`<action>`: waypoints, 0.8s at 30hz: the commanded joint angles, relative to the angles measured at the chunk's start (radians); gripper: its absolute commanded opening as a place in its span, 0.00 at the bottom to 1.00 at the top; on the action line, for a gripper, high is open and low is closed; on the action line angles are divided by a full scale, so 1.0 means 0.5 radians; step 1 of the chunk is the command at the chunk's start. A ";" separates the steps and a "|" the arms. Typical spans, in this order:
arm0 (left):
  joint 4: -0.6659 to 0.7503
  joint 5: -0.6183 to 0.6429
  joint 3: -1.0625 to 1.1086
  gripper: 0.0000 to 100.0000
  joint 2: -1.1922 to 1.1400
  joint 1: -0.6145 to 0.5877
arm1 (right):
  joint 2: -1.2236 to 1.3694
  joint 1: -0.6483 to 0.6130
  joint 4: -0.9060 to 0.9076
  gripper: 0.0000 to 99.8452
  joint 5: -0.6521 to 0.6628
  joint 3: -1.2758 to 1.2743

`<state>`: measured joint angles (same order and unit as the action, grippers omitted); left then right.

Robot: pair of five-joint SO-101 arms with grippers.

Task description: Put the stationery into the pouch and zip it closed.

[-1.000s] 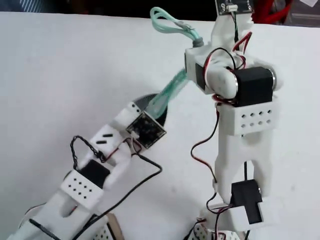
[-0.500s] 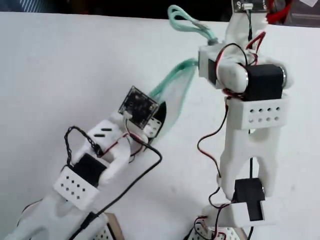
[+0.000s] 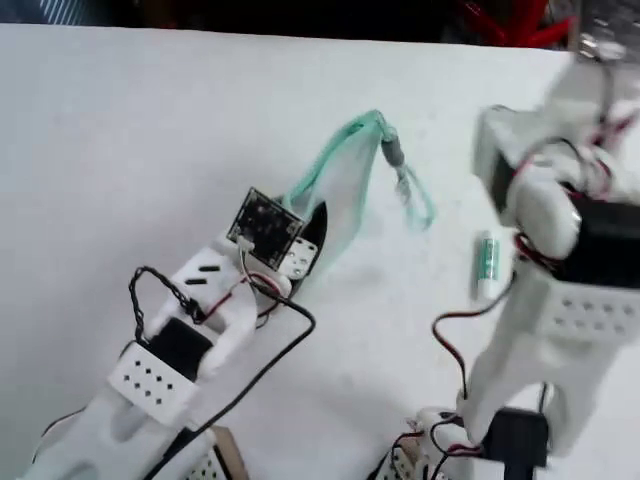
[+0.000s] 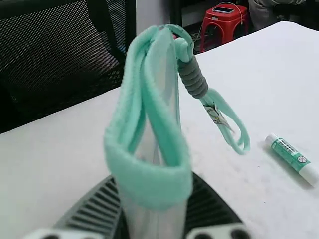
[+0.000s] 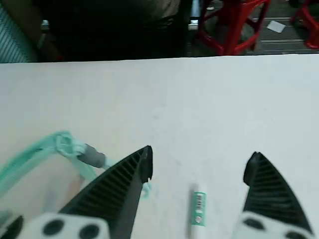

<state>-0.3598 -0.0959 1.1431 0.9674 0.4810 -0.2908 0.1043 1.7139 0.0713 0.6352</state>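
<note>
A clear pouch (image 3: 335, 190) with mint-green edging stands on the white table, and my left gripper (image 3: 305, 245) is shut on its near end. The left wrist view has the pouch (image 4: 149, 149) pinched between the dark jaws, its grey zipper pull (image 4: 193, 79) and green cord loop (image 4: 232, 127) hanging off the far end. A white and green glue stick (image 3: 486, 262) lies flat on the table to the right of the pouch. My right gripper (image 5: 199, 172) hovers open above the glue stick (image 5: 198, 209), one finger on each side. The zipper pull (image 5: 92, 157) lies to its side.
The white table (image 3: 150, 130) is bare to the left and behind the pouch. Red stools (image 5: 239, 22) and dark chairs stand beyond the far edge. Loose black and red cables (image 3: 275, 350) trail from both arms near the front.
The right arm has let go of the cord loop and swung right and down over the glue stick. The pouch has stayed about where it was, its cord now hanging in the air.
</note>
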 commanded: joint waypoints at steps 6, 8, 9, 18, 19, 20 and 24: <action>0.000 0.003 0.018 0.06 -0.020 -0.029 | 0.305 0.428 -0.431 0.28 0.264 -1.129; -0.003 0.003 0.018 0.08 -0.020 -0.057 | 0.440 0.422 -0.578 0.28 0.267 -1.264; -0.003 0.012 0.021 0.10 -0.020 -0.084 | 0.511 0.416 -0.628 0.28 0.270 -1.298; -0.080 0.021 0.018 0.23 -0.032 -0.121 | 1.168 0.315 -0.953 0.24 0.270 -1.295; -0.080 0.018 0.018 0.23 -0.032 -0.121 | 1.229 0.315 -0.971 0.24 0.270 -1.267; -0.080 0.018 0.018 0.23 -0.032 -0.121 | 1.287 0.315 -0.974 0.24 0.270 -1.231; -0.074 0.018 0.018 0.23 -0.032 -0.121 | 1.453 0.311 -0.965 0.20 0.270 -1.120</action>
<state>-0.3997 -0.0990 1.1615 0.9490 0.4227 0.4120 0.2700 1.2413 0.1987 0.0138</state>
